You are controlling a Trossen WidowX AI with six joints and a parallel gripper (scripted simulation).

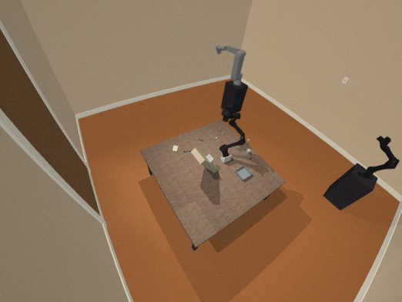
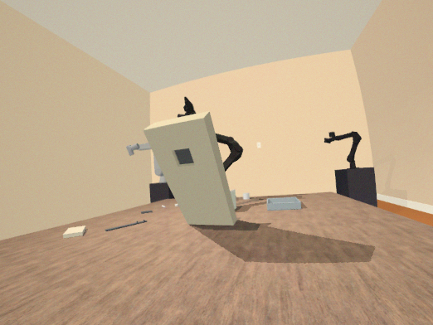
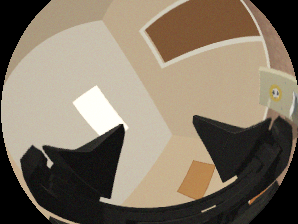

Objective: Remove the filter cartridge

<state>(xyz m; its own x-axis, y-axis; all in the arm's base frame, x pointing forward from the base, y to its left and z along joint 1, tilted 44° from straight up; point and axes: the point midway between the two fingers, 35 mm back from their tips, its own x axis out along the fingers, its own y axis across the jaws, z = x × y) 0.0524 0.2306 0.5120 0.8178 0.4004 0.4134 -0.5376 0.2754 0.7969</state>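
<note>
The pale service panel [image 1: 198,156] [image 2: 199,182] [image 3: 270,80] stands tilted on the table. The wrist view shows its front at the right edge, with the round cartridge [image 3: 275,93] in it: a yellow ring around a pale face with two dark slots. Whether it sits exactly flush is too small to tell. The exterior view shows only the panel's back, with a dark square opening. My gripper [image 3: 159,123] is open and empty, raised high and away from the panel, its fingers wide apart. The blue-grey tray [image 1: 243,173] [image 2: 284,206] lies on the table to one side of the panel, and no cartridge shows in it.
A pale block [image 1: 175,148] [image 2: 75,232] and a thin dark tool [image 1: 187,151] [image 2: 125,225] lie beside the panel. A small white cup [image 1: 249,151] [image 2: 246,196] stands near the table's edge. A grey arm [image 1: 237,65] and another black arm [image 1: 389,154] [image 2: 353,147] stand on pedestals off the table.
</note>
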